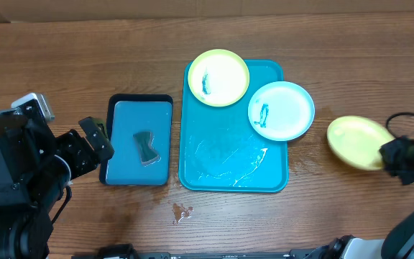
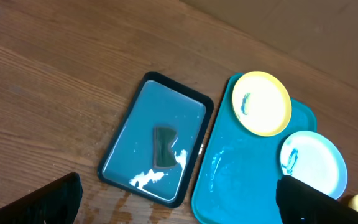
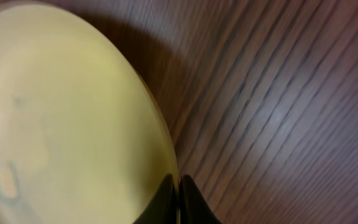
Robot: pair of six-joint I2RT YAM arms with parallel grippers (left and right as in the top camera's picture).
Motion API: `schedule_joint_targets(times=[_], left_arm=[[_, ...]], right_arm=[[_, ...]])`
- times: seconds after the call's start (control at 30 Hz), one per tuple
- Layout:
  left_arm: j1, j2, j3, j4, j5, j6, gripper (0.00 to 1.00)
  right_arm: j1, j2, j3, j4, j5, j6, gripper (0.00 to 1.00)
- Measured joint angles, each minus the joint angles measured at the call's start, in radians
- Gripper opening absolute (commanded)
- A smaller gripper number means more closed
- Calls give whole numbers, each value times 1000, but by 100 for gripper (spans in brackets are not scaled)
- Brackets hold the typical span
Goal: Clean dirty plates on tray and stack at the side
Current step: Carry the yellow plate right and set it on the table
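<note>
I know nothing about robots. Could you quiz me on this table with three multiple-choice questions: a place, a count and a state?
1. How many round plastic plates rest on the large turquoise plastic tray? A) one B) two C) three
2. Where does the small dark sponge-like block lie? A) on the turquoise tray B) in the small dark-rimmed blue tray C) on bare wood
3. How is the left gripper? A) open and empty B) shut on a plate C) shut on the block
Answers: 1 B, the yellow-green plate and the light blue plate; the other yellow-green plate is off it, pinched by the right gripper. 2 B, it lies mid-tray. 3 A, its fingers stand wide apart.
</note>
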Motion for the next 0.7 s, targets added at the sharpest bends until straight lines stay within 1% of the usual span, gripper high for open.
schedule_joint_targets(times=[0.07,0.1,0.17,0.27,0.4,0.53,0.63,0.7], left_arm=[[0,0,0,0,0,0,100],[0,0,0,0,0,0,100],[0,0,0,0,0,0,100],[0,0,0,-1,0,0,100],[0,0,0,0,0,0,100],[0,0,0,0,0,0,100],[0,0,0,0,0,0,100],[0,0,0,0,4,0,100]], right_arm=[[19,8,-55,39,-19,-3,5],[34,8,-74,52,-23,-4,11],[68,8,-92,68,-29,-1,27],[128,8,-93,77,-40,-10,41],[200,7,-81,42,-41,-27,48],[266,-3,-24,23,-43,-39,48],[322,-23,29,80,-83,-95,48],[365,-34,57,151,-120,-135,53]])
